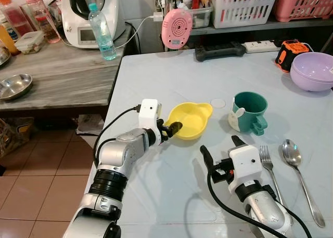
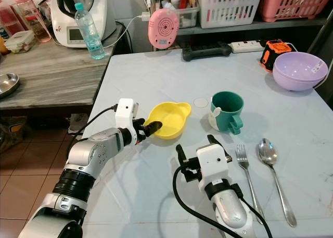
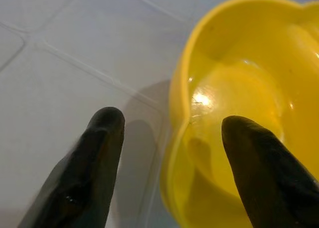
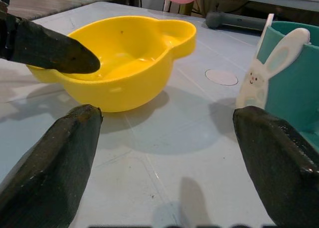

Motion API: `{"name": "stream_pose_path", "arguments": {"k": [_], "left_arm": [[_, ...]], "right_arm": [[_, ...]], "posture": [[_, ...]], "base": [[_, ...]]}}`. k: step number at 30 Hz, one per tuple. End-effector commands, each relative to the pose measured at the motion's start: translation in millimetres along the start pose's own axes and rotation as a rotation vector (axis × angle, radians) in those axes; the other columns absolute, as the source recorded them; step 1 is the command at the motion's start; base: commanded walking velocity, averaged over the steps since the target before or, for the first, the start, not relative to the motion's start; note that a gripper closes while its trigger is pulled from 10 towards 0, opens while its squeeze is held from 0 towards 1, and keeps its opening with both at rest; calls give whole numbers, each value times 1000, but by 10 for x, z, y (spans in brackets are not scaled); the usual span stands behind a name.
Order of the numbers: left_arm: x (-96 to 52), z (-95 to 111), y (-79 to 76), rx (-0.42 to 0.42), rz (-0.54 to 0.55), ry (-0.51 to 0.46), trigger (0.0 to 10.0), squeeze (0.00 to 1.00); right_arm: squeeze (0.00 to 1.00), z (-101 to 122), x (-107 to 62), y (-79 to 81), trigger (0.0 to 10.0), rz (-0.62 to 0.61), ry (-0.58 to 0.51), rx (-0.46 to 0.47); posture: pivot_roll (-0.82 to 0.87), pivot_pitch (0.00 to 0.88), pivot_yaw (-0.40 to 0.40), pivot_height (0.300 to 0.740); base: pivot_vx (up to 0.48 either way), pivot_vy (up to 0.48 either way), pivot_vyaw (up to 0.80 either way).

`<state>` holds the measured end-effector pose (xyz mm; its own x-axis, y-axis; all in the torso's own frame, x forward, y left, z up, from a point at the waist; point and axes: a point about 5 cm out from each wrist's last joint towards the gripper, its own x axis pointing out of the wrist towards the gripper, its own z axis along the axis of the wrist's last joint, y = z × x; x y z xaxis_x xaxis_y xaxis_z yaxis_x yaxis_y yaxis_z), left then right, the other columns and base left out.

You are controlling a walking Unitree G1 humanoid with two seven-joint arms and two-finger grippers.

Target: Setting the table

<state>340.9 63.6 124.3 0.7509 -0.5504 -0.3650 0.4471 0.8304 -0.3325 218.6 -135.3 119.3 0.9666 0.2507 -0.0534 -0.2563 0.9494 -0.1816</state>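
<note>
A yellow bowl point(image 1: 190, 121) with small ear-like handles sits mid-table on the pale blue table point(image 1: 171, 82). My left gripper point(image 1: 171, 130) is open at its near-left rim, one finger inside the bowl and one outside; in the left wrist view the rim point(image 3: 174, 113) lies between the fingers point(image 3: 97, 158). My right gripper point(image 1: 219, 145) is open and empty over the table's front, facing the bowl point(image 4: 124, 63) and a teal rabbit cup point(image 4: 294, 83). The cup point(image 1: 250, 112) stands right of the bowl. A fork point(image 1: 270, 173) and spoon point(image 1: 294, 160) lie front right.
A purple bowl point(image 1: 312, 70) and an orange tool point(image 1: 290, 53) sit at the far right. A pink speaker point(image 1: 177, 27) and a black device point(image 1: 219, 51) line the back edge. A wooden counter on the left holds a water bottle point(image 1: 102, 32) and a steel dish point(image 1: 14, 86).
</note>
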Motion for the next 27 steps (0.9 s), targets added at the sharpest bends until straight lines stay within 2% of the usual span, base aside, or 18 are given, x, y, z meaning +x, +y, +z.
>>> {"name": "stream_pose_path", "arguments": {"k": [1, 9, 27], "left_arm": [[-11, 38, 25, -10, 7, 2, 0, 0], [-12, 53, 29, -22, 12, 1, 0, 0], [-38, 104, 84, 15, 36, -10, 0, 0]], "right_arm": [[0, 22, 12, 33, 10000, 17, -8, 4], [0, 33, 38, 21, 10000, 28, -12, -1], [0, 24, 42, 40, 10000, 34, -8, 0]], "posture": [[-196, 51, 110, 740], [-193, 42, 107, 740], [-189, 46, 104, 740]], "base": [[0, 0, 0], [0, 0, 0], [0, 0, 0]]}}
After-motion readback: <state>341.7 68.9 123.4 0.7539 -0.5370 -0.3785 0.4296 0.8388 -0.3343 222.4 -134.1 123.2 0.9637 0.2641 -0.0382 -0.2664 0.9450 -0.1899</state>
